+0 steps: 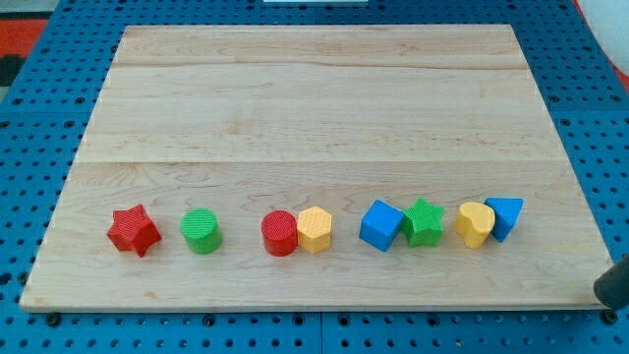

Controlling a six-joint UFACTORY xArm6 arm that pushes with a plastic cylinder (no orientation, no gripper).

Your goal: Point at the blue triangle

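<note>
Along the lower part of the table you see, from the view's left: a red star, a green cylinder, a red cylinder touching a yellow hexagon, a blue cube beside a green star, then a yellow heart. You find the blue triangle last, touching that heart's right side. My tip is visible as the dark shape at the view's bottom right edge, well apart from the triangle.

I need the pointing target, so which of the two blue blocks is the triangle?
The blue triangle is the block at the far right end of the row, touching the yellow heart. The blue cube sits further left, beside the green star.
</note>
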